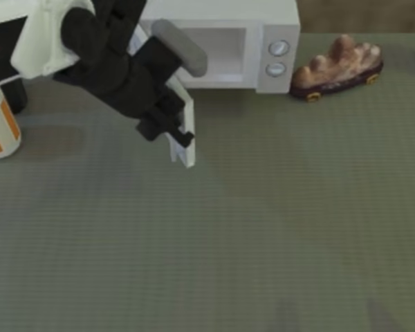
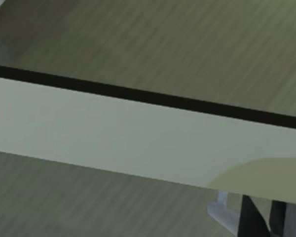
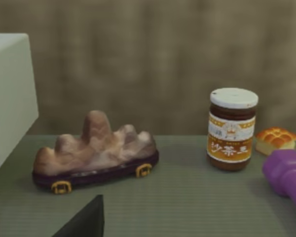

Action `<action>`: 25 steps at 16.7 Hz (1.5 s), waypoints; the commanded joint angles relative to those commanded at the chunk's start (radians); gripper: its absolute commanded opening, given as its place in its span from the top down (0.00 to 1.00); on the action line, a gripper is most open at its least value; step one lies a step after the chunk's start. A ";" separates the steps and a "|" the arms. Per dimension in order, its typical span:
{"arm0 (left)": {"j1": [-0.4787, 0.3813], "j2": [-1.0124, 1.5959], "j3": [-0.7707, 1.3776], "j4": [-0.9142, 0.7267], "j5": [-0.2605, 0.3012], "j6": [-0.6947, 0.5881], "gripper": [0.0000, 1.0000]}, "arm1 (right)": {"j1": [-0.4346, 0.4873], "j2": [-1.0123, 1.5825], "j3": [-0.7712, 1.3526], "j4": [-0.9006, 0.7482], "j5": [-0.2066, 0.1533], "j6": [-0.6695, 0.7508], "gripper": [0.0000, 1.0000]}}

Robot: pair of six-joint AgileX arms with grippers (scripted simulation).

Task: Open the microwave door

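1. Microwave (image 1: 221, 41), at back centre, has its microwave door (image 1: 185, 131) swung open; left gripper (image 1: 167, 131) grips its edge.
2. Right wrist view alone shows one jar (image 3: 232, 128), one bun (image 3: 276, 139).
3. Two knobs (image 1: 277, 58).

Only readable bit: three Chinese characters, 沙茶王, on the orange label of the sauce jar (image 3: 232, 129). Smaller print illegible.
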 joint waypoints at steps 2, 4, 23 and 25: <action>0.000 0.000 0.000 0.000 0.000 0.000 1.00 | 0.000 0.000 0.000 0.000 0.000 0.000 0.00; 0.000 0.000 0.000 0.000 0.000 0.000 1.00 | 0.000 0.000 0.000 0.000 0.000 0.000 0.00; 0.055 -0.014 -0.010 -0.042 0.068 0.145 1.00 | 0.000 0.000 0.000 0.000 0.000 0.000 0.00; 0.072 -0.017 -0.014 -0.056 0.088 0.189 1.00 | 0.000 0.000 0.000 0.000 0.000 0.000 0.00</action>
